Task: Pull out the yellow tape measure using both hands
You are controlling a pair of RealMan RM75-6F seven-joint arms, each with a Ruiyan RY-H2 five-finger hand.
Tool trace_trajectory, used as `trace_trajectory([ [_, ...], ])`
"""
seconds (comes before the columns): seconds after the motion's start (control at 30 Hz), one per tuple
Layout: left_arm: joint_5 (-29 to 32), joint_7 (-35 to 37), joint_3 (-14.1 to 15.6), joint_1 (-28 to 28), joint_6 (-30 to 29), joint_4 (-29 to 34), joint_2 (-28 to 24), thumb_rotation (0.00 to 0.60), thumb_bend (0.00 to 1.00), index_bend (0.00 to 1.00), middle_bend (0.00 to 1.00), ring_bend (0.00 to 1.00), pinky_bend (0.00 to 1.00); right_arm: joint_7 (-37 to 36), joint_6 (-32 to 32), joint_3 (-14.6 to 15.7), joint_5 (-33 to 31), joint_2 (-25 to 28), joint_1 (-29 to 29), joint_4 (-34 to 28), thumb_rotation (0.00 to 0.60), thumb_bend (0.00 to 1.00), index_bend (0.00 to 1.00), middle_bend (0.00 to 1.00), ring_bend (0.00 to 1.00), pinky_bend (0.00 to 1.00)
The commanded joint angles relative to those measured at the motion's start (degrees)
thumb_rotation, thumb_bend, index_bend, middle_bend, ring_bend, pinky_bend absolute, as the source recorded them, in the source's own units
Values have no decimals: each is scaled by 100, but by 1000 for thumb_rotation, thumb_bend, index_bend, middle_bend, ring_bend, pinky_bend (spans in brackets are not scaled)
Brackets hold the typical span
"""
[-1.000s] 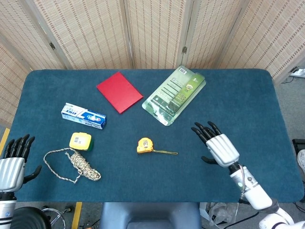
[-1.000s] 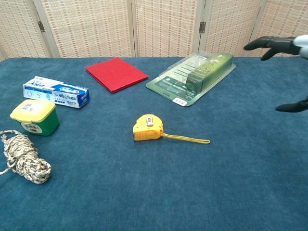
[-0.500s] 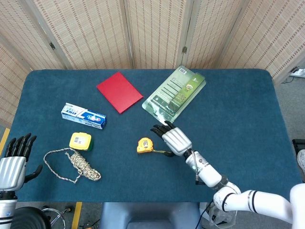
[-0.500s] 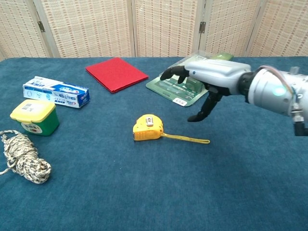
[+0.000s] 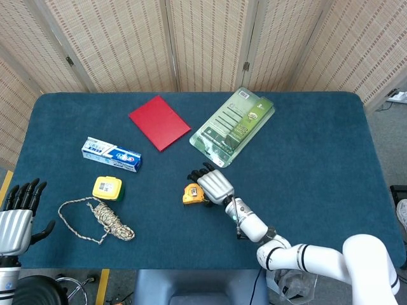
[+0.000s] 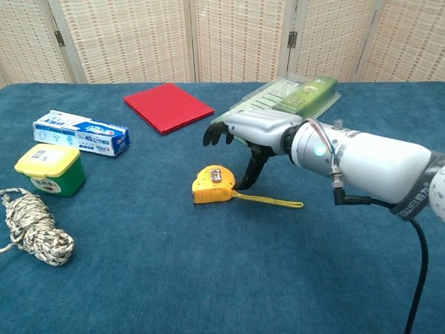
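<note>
The yellow tape measure [image 5: 191, 193] [image 6: 213, 185] lies near the table's middle, its yellow wrist cord lying out to its right. My right hand [image 5: 213, 184] [image 6: 245, 131] hovers just above and behind it, palm down, fingers spread and holding nothing; its thumb points down close to the case's right end. My left hand [image 5: 18, 215] stays open at the table's front left corner, far from the tape measure, and appears only in the head view.
A red booklet [image 5: 159, 122] and a green blister pack [image 5: 233, 126] lie at the back. A toothpaste box [image 5: 111, 154], a yellow-lidded green tub [image 5: 107, 188] and a coil of rope [image 5: 105, 219] sit at the left.
My right hand has swept left from the table's right side to just over the tape measure. The left hand and the tape measure have not moved.
</note>
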State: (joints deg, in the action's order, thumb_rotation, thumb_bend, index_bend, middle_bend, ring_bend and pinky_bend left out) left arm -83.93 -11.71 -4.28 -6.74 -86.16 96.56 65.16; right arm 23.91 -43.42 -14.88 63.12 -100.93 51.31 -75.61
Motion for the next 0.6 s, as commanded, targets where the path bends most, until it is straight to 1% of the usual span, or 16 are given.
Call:
trace_trajectory([
  [0.03, -1, 0, 1, 0, 1, -1, 4, 600, 311, 43, 65, 86, 74, 41, 36, 40, -72, -150, 112, 180, 600, 211, 235, 250, 230, 102],
  [0.1, -4, 8, 4, 1, 2, -6, 9, 600, 311, 47, 64, 87, 74, 56, 45, 52, -115, -245, 175, 304, 600, 212, 247, 257, 235, 129],
  [0.37, -6, 34, 5, 8, -8, -34, 20, 600, 311, 47, 63, 87, 74, 171, 158, 45, -369, -601, 447, 827, 600, 211, 274, 261, 241, 131],
  [0.6, 21, 84, 14, 43, -28, -77, 24, 600, 311, 47, 63, 86, 74, 242, 199, 49, -509, -734, 595, 1016, 600, 212, 286, 276, 256, 131],
])
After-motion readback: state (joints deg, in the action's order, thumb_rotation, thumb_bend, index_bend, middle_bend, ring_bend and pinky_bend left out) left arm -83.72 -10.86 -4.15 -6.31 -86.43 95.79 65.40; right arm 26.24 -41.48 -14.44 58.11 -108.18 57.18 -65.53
